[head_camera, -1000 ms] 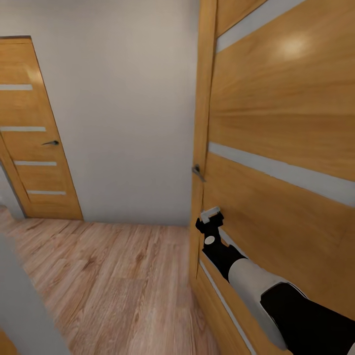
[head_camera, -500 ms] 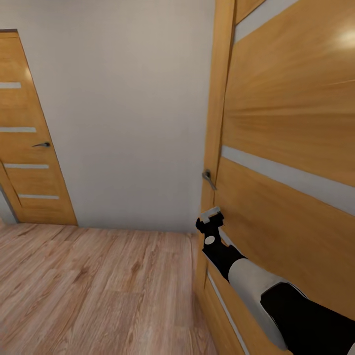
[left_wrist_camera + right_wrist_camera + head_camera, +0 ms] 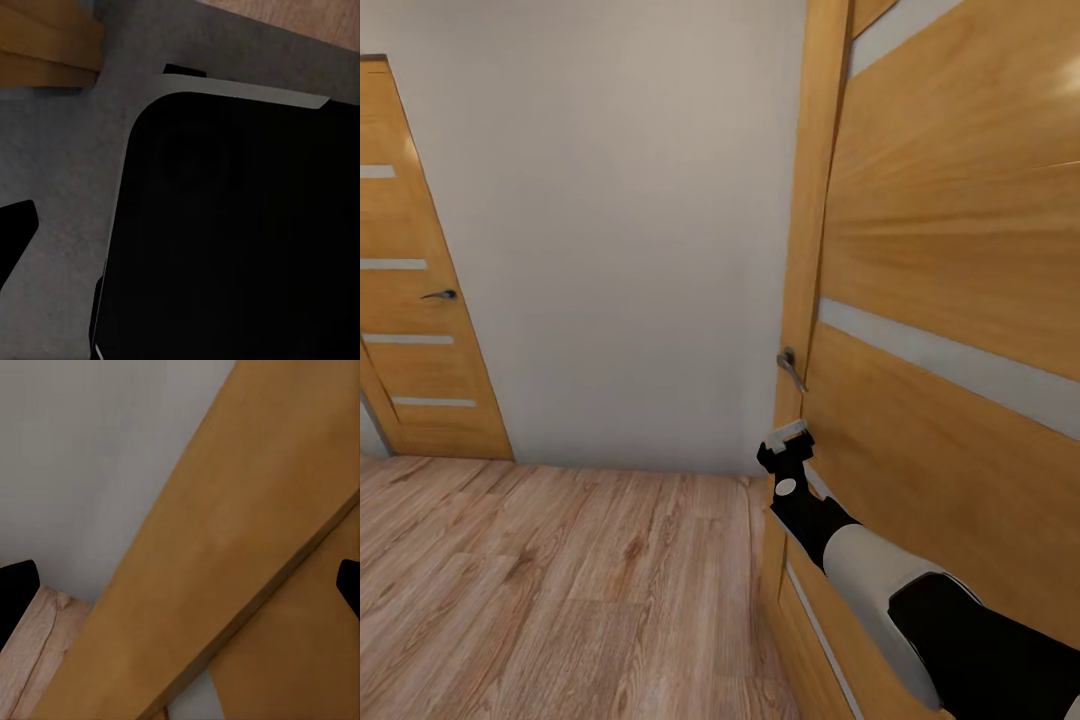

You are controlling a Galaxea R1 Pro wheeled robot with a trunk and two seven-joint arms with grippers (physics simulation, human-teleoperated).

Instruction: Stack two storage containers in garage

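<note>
Living room wood-plank flooring point(image 3: 560, 590) runs open to my left; pale wall point(image 3: 620, 230) ahead. Right gripper point(image 3: 788, 440) sits close to the wooden door point(image 3: 950, 300), just below its handle point(image 3: 790, 368); fingers spread, nothing held

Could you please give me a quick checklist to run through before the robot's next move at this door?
1. Near door open enough to pass: cannot tell; it stands close on the right.
2. Right gripper placed by the door handle: ok, it is just below it.
3. Right gripper free of load: ok, fingertips spread with nothing between them.
4. Left gripper state: cannot tell.
5. Wood floor ahead free of obstacles: ok in the head view.
6. Far door shut: ok, it looks closed.
</note>
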